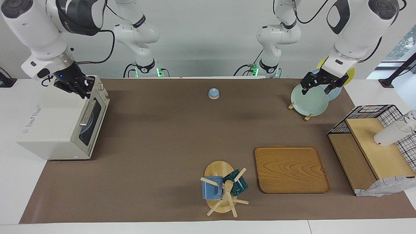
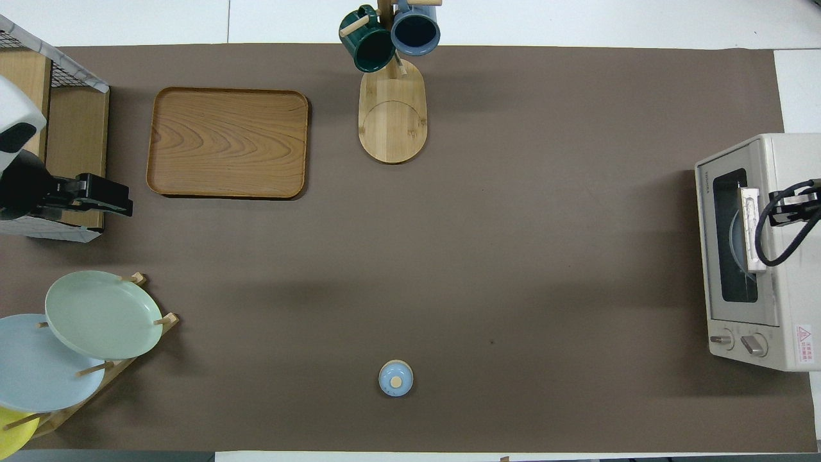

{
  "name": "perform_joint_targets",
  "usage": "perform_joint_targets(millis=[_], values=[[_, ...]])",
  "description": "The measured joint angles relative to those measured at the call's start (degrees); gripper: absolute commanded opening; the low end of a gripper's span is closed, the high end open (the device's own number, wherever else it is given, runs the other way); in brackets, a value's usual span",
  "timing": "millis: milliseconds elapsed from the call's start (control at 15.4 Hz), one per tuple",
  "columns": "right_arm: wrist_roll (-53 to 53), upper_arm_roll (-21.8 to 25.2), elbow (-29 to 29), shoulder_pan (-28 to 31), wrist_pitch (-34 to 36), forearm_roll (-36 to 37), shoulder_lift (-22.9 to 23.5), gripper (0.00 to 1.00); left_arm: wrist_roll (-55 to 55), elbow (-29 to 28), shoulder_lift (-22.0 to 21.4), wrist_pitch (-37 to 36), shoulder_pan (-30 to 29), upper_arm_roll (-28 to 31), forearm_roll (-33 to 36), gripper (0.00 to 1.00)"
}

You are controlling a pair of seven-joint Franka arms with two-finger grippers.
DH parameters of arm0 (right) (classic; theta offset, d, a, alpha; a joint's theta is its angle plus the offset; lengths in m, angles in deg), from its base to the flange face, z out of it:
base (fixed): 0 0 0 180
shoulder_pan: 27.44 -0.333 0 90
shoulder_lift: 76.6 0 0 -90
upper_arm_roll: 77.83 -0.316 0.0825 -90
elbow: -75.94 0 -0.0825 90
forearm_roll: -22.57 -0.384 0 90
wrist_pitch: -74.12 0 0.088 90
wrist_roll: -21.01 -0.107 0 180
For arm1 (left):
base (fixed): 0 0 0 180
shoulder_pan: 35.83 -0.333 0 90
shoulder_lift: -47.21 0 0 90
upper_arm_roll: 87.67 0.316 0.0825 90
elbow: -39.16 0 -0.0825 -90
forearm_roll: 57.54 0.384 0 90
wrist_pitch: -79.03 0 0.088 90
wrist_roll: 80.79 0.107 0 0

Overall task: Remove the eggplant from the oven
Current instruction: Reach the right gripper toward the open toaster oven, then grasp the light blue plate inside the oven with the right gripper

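Note:
The cream-white oven [image 1: 55, 126] [image 2: 792, 301] stands at the right arm's end of the table. Its dark glass door is closed and the metal bar handle [image 1: 87, 113] [image 2: 750, 228] faces the table's middle. The eggplant is hidden; through the glass only a pale round plate shows. My right gripper [image 1: 85, 93] [image 2: 774, 215] hangs over the top edge of the oven's door, by the handle. It is shut, with nothing seen between its fingertips. My left gripper [image 1: 317, 90] [image 2: 122, 204] waits open beside the plate rack [image 1: 307, 115].
A small blue lidded knob [image 1: 213, 93] sits mid-table near the robots. A mug tree [image 1: 222, 188] and a wooden tray [image 1: 291, 169] lie farther out. A wire shelf [image 1: 373, 146] with a white cup [image 1: 388, 135] stands at the left arm's end.

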Motion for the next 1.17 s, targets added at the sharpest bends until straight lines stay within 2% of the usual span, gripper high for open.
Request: perform_joint_targets(millis=[325,715,1171], values=[[-7.62,-0.09,-4.15,0.17,-3.69,2.24,1.0,0.0,0.0,0.0,0.0,0.0,0.0,0.0,0.0,1.0],[-7.41,-0.04,-9.12,1.49,-8.65,6.34,1.62,0.0,0.0,0.0,0.0,0.0,0.0,0.0,0.0,1.0],[-6.5,-0.44,-12.59,1.46,-12.27,6.57,1.23,0.0,0.0,0.0,0.0,0.0,0.0,0.0,0.0,1.0]])
